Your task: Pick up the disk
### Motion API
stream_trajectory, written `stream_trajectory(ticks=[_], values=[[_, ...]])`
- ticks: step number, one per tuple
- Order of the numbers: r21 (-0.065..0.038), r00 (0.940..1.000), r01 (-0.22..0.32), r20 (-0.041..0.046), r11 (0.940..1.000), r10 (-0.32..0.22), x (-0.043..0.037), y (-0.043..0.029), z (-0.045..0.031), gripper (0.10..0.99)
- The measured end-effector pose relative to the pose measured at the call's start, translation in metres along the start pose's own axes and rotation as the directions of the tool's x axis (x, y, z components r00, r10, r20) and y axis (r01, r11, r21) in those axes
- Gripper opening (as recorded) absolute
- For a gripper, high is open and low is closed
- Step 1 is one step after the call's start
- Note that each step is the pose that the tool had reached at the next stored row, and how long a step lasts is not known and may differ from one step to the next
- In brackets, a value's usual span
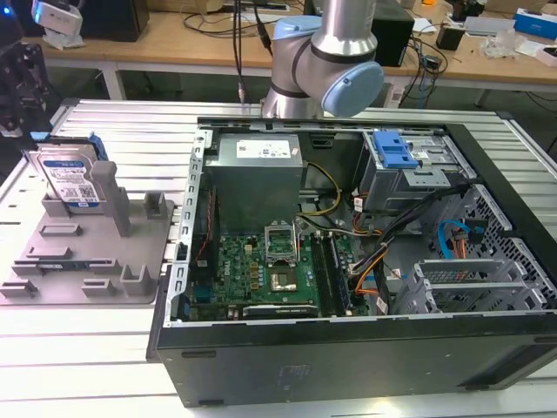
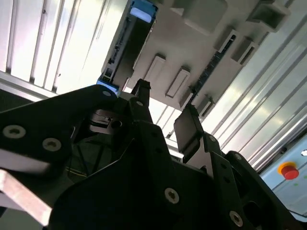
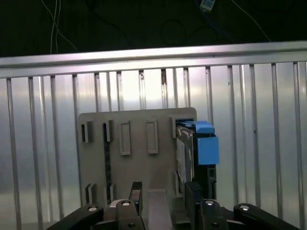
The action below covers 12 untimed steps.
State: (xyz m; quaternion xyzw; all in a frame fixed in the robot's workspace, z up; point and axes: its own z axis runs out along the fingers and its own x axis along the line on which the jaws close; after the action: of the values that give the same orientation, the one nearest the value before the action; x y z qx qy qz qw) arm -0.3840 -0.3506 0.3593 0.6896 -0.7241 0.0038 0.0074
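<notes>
Black fingers [image 2: 139,103] of the claw [image 2: 165,108] sit right up close in the second wrist view. They are spread apart and hold nothing. Just past the fingertips the disk [image 2: 130,50] stands on its thin edge in the grey holder tray [image 2: 192,28], not touching the claw.

In the first wrist view the claw [image 3: 164,189] points at the tray [image 3: 129,167]. The disk [image 3: 201,143] is ahead of it, off toward one finger's side, at the tray's outer edge (its blue rail is easy to spot). Bare ribbed counter [image 3: 43,143] lies beyond that edge, so the disk has open room there.

The claw's big black body hides the near end of the tray.

In the exterior view the disk [image 1: 71,178] stands upright. The arm [image 1: 326,61] rises behind the open computer case [image 1: 348,366] with its joint bent, and the picture's edge cuts off its top.
</notes>
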Motion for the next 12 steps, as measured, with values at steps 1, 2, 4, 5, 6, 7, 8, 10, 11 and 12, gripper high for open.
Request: stream_trajectory(ticks=[1,2,4,5,6,7,8,10,11,12], values=[[0.0,1.0,0.003,-0.0002,1.0,-0.003,-0.0032,0.0002,0.0001,0.482],[0.0,1.0,0.006,-0.0006,1.0,-0.006,-0.0067,0.0005,0.0001,0.482],[0.0,0.9999,0.013,-0.0012,0.9999,-0.013,-0.0146,0.0011,0.0001,0.482],[0.0,0.9998,0.018,-0.0014,0.9998,-0.018,-0.021,0.0017,0.0003,0.482],[0.001,0.9998,0.021,-0.0014,0.9998,-0.021,-0.0244,0.0043,0.0015,0.482],[0.001,0.9998,0.022,-0.0014,0.9998,-0.022,-0.0245,0.0066,0.0022,0.482],[0.001,0.9997,0.023,-0.0014,0.9997,-0.023,-0.0245,0.0098,0.0033,0.482],[0.001,0.9997,0.024,-0.0013,0.9997,-0.024,-0.0241,0.0204,0.0061,0.482],[0.001,0.9997,0.025,-0.0014,0.9997,-0.025,-0.0243,0.0226,0.0069,0.482],[0.001,0.9996,0.027,-0.0013,0.9996,-0.027,-0.0247,0.0236,0.0085,0.482]])
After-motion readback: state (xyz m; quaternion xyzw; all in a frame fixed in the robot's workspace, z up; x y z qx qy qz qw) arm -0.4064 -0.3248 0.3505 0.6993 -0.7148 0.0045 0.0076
